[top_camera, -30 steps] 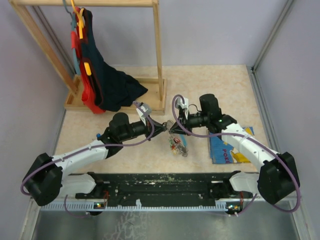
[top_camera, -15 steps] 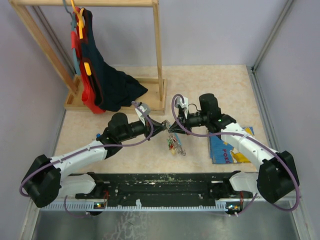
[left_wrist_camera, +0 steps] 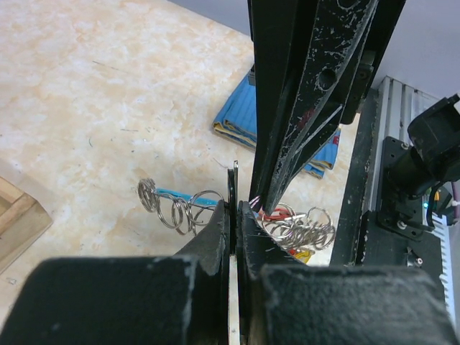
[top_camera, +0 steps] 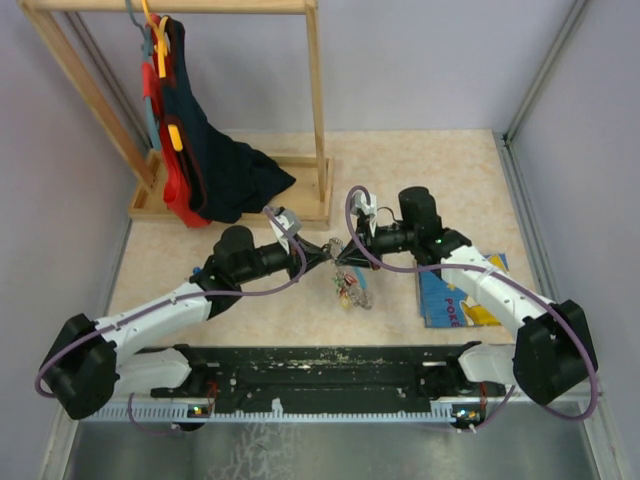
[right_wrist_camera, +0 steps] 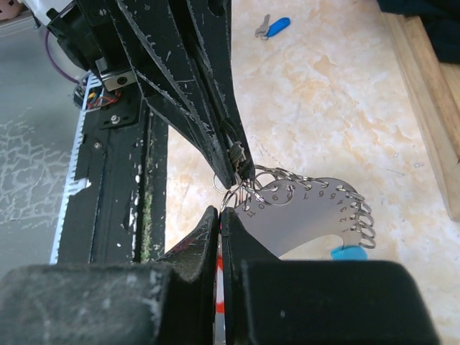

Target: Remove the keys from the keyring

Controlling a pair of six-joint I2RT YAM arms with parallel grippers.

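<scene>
The keyring is a flat silvery plate (right_wrist_camera: 316, 208) with numbered holes and several small wire rings (left_wrist_camera: 305, 228) along its edge. It hangs between both grippers above the table (top_camera: 430, 180). My right gripper (right_wrist_camera: 219, 214) is shut on the plate's corner. My left gripper (left_wrist_camera: 233, 212) is shut on a thin flat metal piece, which looks like a key blade (right_wrist_camera: 236, 154), at the ring next to that corner. The two gripper tips almost touch in the top view, left (top_camera: 327, 254) and right (top_camera: 347, 254). Keys with red and yellow heads (top_camera: 352, 288) dangle below. One blue key head (right_wrist_camera: 348, 253) hangs at the plate's far end.
A loose blue key (right_wrist_camera: 274, 27) lies on the table by the left arm. A blue picture book (top_camera: 455, 295) lies at the right front. A wooden clothes rack (top_camera: 318, 120) with dark and red clothes stands at the back left. A black rail (top_camera: 320, 365) runs along the near edge.
Both gripper tips and the hanging bundle have shifted slightly to the left. The grips look unchanged.
</scene>
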